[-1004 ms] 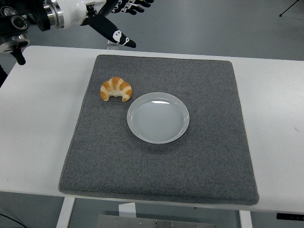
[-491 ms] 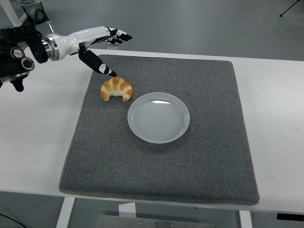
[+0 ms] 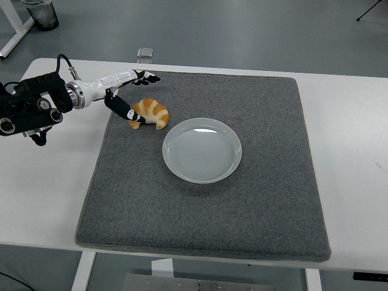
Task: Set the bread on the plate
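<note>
Left hand (image 3: pixel 124 91) at the croissant (image 3: pixel 150 113), fingers spread, nothing gripped.

The thumb reaches down to the croissant's left end (contact looks likely, cannot confirm), while the other fingertips (image 3: pixel 151 77) extend flat above and beyond it. The croissant lies on the grey felt mat (image 3: pixel 206 200), just right of the thumb, near the empty white plate (image 3: pixel 202 150) but apart from its rim. The mat covers most of the white table (image 3: pixel 48 182). Beyond the fingers: grey floor, a small clear object (image 3: pixel 144 53) past the table's far edge, a dark bin (image 3: pixel 42 13) at upper left.
</note>
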### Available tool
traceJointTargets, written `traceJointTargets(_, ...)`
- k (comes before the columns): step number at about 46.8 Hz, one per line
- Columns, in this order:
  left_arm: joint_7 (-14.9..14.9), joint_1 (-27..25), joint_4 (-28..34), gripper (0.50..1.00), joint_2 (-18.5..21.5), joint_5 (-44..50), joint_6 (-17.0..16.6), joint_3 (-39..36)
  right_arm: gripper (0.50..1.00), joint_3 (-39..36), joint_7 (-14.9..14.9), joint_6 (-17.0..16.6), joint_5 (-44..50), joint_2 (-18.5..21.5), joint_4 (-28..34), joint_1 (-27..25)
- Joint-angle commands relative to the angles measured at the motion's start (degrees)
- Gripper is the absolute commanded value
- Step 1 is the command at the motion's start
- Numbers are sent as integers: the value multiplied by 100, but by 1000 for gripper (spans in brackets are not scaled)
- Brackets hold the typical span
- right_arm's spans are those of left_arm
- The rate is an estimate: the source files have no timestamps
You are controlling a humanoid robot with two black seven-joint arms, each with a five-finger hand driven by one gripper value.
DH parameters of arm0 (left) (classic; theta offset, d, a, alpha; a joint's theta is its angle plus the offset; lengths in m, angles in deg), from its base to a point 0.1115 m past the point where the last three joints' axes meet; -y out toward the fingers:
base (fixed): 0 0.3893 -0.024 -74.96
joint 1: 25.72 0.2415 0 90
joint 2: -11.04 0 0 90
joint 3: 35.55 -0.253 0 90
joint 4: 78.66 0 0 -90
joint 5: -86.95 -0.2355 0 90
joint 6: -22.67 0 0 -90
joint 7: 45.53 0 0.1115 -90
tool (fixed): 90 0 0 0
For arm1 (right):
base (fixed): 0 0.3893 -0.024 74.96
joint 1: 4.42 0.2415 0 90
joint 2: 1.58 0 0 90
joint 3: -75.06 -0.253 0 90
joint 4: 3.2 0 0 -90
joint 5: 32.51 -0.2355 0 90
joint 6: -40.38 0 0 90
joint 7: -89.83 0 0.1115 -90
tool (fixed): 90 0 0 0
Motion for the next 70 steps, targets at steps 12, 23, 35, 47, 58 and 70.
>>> traceJointTargets(12, 94, 398, -592, 988, -441, 13, -44, 162, 954, 0, 0, 2, 3, 0, 1, 0)
traceJointTargets(23, 121, 495, -855, 988, -617, 48, -53, 197, 952, 0, 0, 2, 3, 0, 1, 0)
traceJointTargets(35, 121, 565, -1040, 986, -740, 66, -53, 346, 952, 9, 0, 2, 3, 0, 1, -9)
traceJointTargets(47, 121, 618, -1058, 984, -811, 83, -61, 373, 952, 9, 0, 10, 3, 0, 1, -9)
traceJointTargets(58, 121, 679, -1277, 971, -960, 75, -61, 364, 952, 9, 0, 11, 12, 0, 1, -18)
traceJointTargets(70, 121, 732, -1374, 889, -1039, 13, -61, 347, 954, 9, 0, 11, 12, 0, 1, -18)
